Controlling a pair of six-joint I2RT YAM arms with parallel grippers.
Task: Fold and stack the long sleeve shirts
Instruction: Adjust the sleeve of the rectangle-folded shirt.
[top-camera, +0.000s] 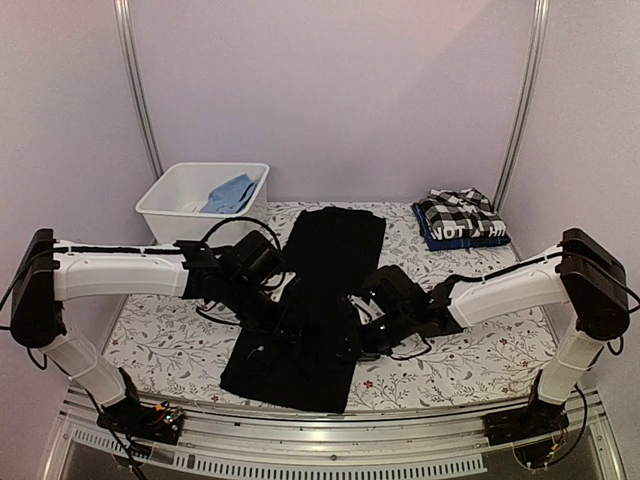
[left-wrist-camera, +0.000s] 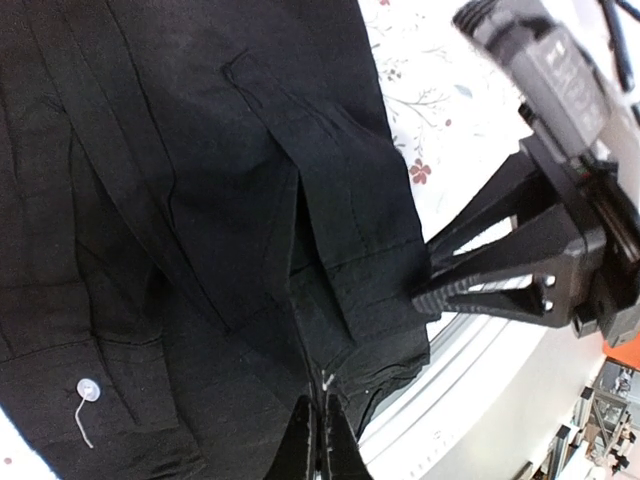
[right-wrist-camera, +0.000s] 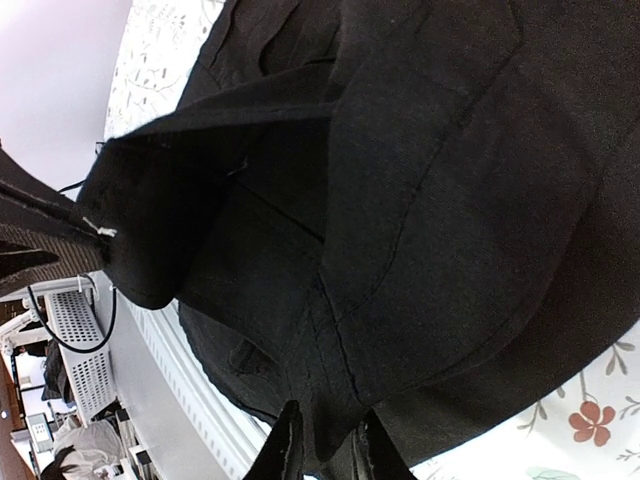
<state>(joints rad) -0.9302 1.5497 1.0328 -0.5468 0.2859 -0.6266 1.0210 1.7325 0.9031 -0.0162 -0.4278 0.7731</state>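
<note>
My left pincer (left-wrist-camera: 322, 440) clamps the black shirt (top-camera: 335, 240); my right pincer (right-wrist-camera: 325, 450) pinches its hem, jaws narrow. The shirt lies between them, its long axis running from the table's (top-camera: 480, 340) near edge to its far edge.

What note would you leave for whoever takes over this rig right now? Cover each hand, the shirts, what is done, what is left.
Left hand: shut on a fold of the black shirt.
Right hand: pinching the same shirt.
The black shirt lies mid-table, partly folded.
Done: checked shirt folded atop the lettered shirt, far right.
Left: finish folding the black shirt and stack it there.
</note>
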